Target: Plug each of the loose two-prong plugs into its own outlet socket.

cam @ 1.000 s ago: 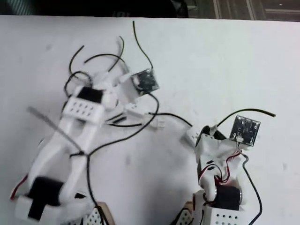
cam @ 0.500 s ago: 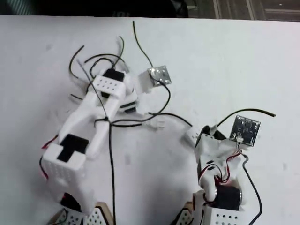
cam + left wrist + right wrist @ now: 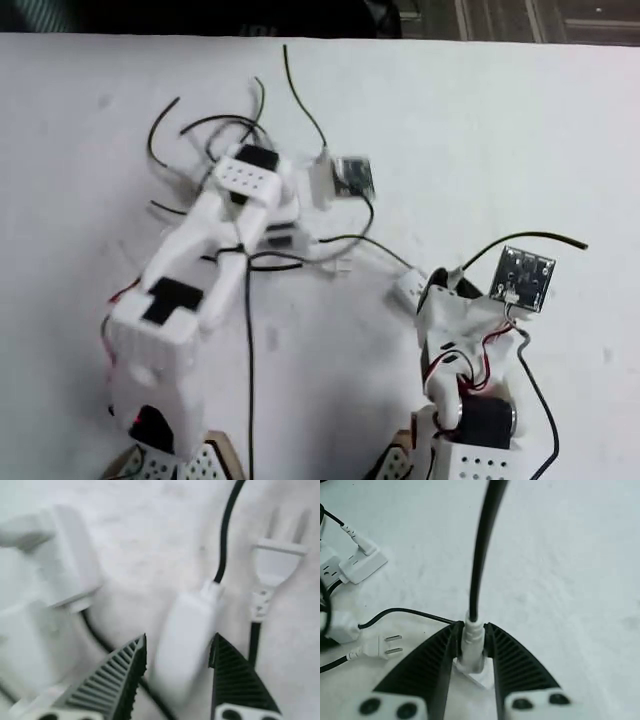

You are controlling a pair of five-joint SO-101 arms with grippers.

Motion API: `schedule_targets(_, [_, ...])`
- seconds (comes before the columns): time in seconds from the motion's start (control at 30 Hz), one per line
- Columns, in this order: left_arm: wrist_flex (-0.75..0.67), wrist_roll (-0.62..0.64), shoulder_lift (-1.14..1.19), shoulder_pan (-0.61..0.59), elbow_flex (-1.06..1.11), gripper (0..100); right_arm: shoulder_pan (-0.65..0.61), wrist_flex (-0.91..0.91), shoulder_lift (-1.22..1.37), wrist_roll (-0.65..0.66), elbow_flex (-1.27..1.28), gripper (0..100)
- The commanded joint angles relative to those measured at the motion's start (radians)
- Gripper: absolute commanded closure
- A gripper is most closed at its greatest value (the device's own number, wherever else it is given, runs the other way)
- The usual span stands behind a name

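Observation:
My left gripper [image 3: 178, 642] is open, its black fingers on either side of a white outlet block with a black cable; a thin gap shows at one finger. A loose two-prong plug [image 3: 277, 560] lies just beyond it, and a white outlet block [image 3: 55, 575] sits on the other side. In the high view this gripper [image 3: 283, 232] is at the cable cluster, near the circuit board of its own wrist camera. My right gripper [image 3: 472, 630] is shut on a white plug [image 3: 471, 645] whose black cable rises away. It sits [image 3: 455, 287] beside the circuit board of its own wrist camera.
Black cables [image 3: 215, 130] loop over the far left of the white table [image 3: 480, 120]. A small two-prong plug [image 3: 344, 266] and a white connector [image 3: 408, 289] lie between the arms. The right wrist view has a two-prong plug [image 3: 380, 647] and a white outlet strip [image 3: 362, 564].
The left arm swung away from the front edge into the cable cluster. The circuit board of its wrist camera shifted right and turned. The right arm kept still.

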Motion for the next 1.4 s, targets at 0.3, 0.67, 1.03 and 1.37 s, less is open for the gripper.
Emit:
schedule_targets(0.3, [0.098,0.000,-0.028,0.068,-0.018,92,0.012,-0.019,-0.007,-0.005,-0.002,98.1])
schedule_targets(0.67, [0.414,0.055,-0.286,0.081,-0.037,98,0.012,-0.019,-0.007,-0.005,-0.002,98.1])
schedule_targets(1.03, [0.106,0.238,-0.584,0.091,0.563,98,0.012,-0.021,-0.007,0.000,0.012,98.1])
schedule_targets(1.37, [-0.358,0.242,-0.843,0.042,1.053,92,0.012,-0.019,-0.007,0.028,0.014,98.1])
